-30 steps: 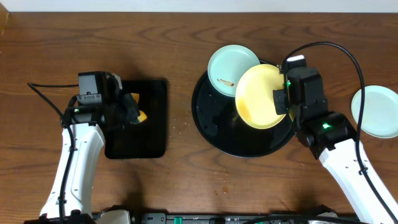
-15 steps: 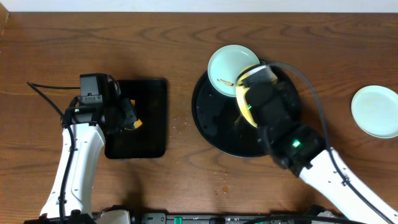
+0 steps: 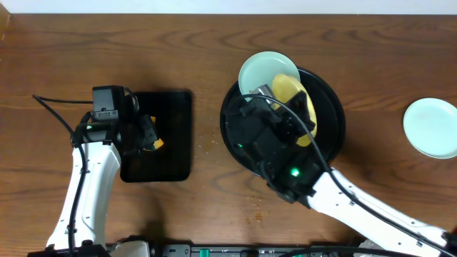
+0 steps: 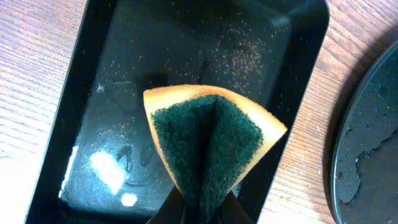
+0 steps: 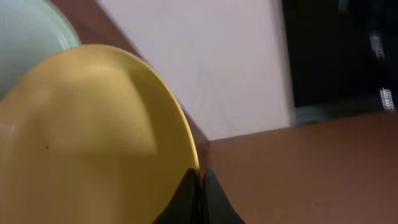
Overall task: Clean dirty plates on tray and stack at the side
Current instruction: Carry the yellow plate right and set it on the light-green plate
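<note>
Right claw (clamped) has tilted yellow plate up.

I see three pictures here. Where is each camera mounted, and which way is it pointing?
Overhead: fixed above the table, facing straight down; both white arms show, plus the round tray.
Left wrist: on the left arm, looking down past the left end effector at a sponge over the rectangular tray.
Right wrist: on the right arm, tilted up toward a pale wall; the right end effector pinches the yellow plate.
Shared: overhead and right wrist both show the yellow plate; overhead and left wrist, the sponge.
</note>
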`<state>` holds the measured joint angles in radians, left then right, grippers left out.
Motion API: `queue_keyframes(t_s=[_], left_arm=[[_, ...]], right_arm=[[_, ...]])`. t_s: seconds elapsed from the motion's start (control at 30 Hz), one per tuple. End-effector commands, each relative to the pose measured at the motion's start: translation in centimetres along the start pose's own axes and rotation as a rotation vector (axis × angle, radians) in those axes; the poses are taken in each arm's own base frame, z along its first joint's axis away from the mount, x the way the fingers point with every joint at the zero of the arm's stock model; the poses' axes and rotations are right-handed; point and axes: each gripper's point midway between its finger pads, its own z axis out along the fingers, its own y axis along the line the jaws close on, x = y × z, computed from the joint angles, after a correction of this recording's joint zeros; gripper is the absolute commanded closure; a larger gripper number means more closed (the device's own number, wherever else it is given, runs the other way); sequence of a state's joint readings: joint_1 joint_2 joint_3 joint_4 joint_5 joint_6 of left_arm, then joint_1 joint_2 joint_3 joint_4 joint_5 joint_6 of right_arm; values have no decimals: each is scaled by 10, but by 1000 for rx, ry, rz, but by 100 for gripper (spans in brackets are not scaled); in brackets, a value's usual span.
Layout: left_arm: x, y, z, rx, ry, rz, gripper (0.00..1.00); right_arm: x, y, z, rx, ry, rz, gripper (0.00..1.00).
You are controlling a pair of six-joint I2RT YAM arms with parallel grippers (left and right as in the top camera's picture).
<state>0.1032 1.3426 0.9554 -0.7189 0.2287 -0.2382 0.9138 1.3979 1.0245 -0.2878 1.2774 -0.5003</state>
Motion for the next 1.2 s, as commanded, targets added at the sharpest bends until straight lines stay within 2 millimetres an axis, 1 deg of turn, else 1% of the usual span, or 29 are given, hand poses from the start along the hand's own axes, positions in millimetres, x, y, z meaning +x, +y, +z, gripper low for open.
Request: queue_keyframes(t_s=[0.0, 0.07, 0.13, 0.23, 0.4, 0.5, 0.53, 0.6, 0.67, 0.7, 0.77, 0.8, 0.87, 0.97, 1.03, 1.07, 1.1, 1.13, 1.17], left_arm=[[3, 5, 3, -18, 10, 2, 92], [3, 5, 3, -18, 10, 2, 92], [3, 5, 3, -18, 10, 2, 92], [3, 5, 3, -18, 9, 2, 92], [3, 5, 3, -18, 10, 2, 92], [3, 5, 3, -18, 10, 2, 92], [3, 5, 3, -18, 10, 2, 92], [3, 5, 3, -18, 10, 2, 92], [3, 5, 3, -18, 10, 2, 92], [3, 5, 3, -18, 10, 2, 92], [3, 5, 3, -18, 9, 2, 92], [3, 5, 3, -18, 9, 2, 92], [3, 5, 3, -18, 9, 2, 92], [3, 5, 3, -18, 9, 2, 92], [3, 5, 3, -18, 9, 2, 92], [3, 5, 3, -18, 9, 2, 92], [3, 5, 3, -18, 9, 2, 92], [3, 5, 3, -18, 9, 2, 92], [3, 5, 3, -18, 9, 2, 92]], right_arm=[[1, -14, -13, 140, 44, -40, 99], [-4, -8, -20, 129, 21, -64, 99], [-7, -6, -23, 124, 9, -56, 99], [-9, -2, -22, 100, -6, -18, 99], [-11, 4, -20, 63, -23, -4, 99], [-14, 17, -10, -31, -45, 68, 99], [-13, 26, -4, -86, -48, 99, 99], [-8, 35, 6, -163, -36, 161, 99], [0, 41, 21, -277, -13, 263, 99], [1, 42, 24, -303, -9, 286, 99], [7, 41, 34, -415, 7, 396, 99], [12, 37, 40, -462, 19, 460, 99], [25, 20, 51, -530, 46, 602, 99], [55, -18, 72, -555, 86, 823, 99], [86, -49, 89, -509, 125, 957, 99], [106, -63, 98, -471, 155, 1013, 99], [130, -76, 107, -419, 198, 1069, 99], [149, -86, 114, -377, 233, 1107, 99], [172, -96, 121, -326, 277, 1148, 99]])
